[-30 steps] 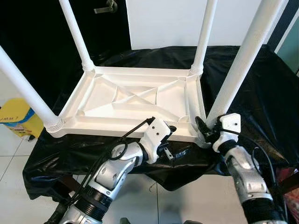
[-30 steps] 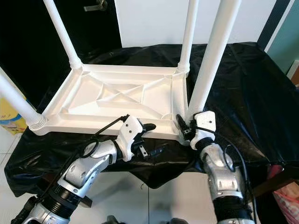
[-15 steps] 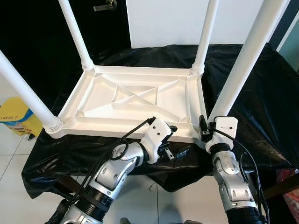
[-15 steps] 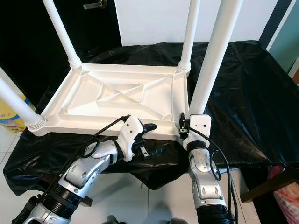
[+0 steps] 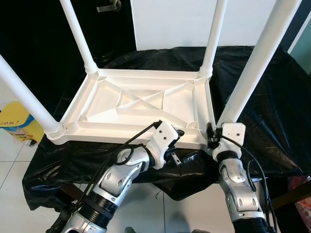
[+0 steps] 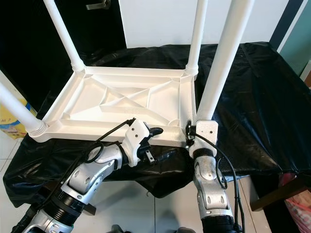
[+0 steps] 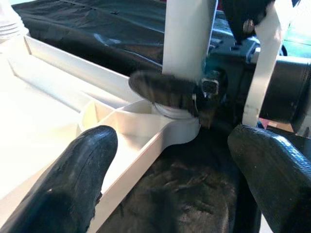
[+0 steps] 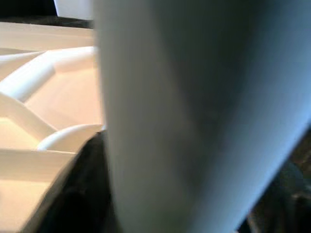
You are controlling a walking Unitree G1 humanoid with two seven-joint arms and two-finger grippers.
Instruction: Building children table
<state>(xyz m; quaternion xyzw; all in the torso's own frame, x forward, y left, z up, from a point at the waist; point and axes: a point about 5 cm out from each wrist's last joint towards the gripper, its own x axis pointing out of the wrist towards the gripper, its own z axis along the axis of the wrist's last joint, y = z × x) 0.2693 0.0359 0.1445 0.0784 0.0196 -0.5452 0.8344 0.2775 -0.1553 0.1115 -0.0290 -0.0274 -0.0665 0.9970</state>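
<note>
Compared with a second ago, the right gripper (image 5: 212,137) has turned around the near right leg (image 5: 252,63) and now sits tight against its base, fingers clamped round the leg. The white table (image 5: 141,104) hasn't moved: it's upside down on the black sheet (image 5: 272,97) with its top flat on the sheet, long side running left to right. All four legs point up, leaning a bit outward. The left gripper (image 5: 175,145) hasn't really budged either. It's at the near edge of the table, just left of that same corner, fingers (image 7: 77,179) spread apart with one over the rim and one outside it, not gripping anything. A yellow box (image 5: 19,124) sits on the floor off to the left.
</note>
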